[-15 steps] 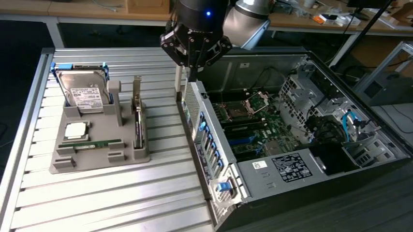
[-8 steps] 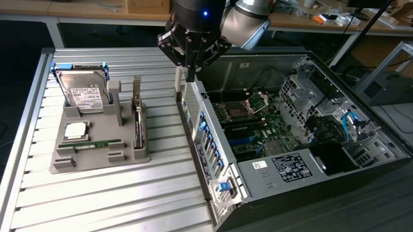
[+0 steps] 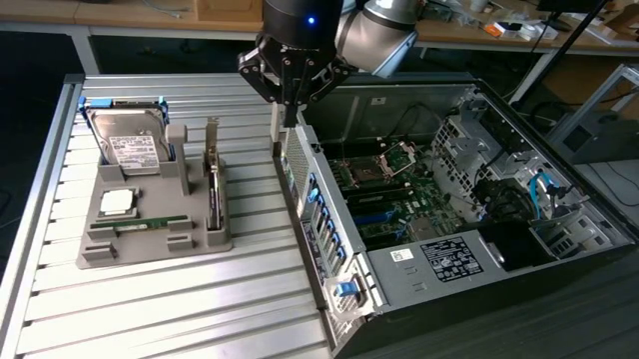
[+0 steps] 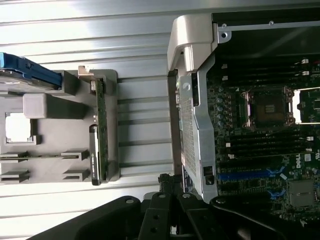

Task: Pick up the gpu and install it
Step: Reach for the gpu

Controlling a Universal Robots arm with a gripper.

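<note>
Edgewise in the grey holder (image 3: 150, 247), on the exterior view's right side of it, the gpu (image 3: 212, 191) runs near to far, silver bracket (image 3: 212, 133) at its far end. The arm points straight down, hand (image 3: 290, 118) pinched together, empty, above the computer case (image 3: 322, 250) wall.

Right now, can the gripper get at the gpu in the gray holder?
Probably yes: the gpu stands upright in the gray holder, its top edge uncovered. The gripper hangs shut above the computer case wall beside it, nothing between.

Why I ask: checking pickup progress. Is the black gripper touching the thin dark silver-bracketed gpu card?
Apart. Exterior view: the gripper hangs by the case wall, table slats between it and the gpu card.
</note>
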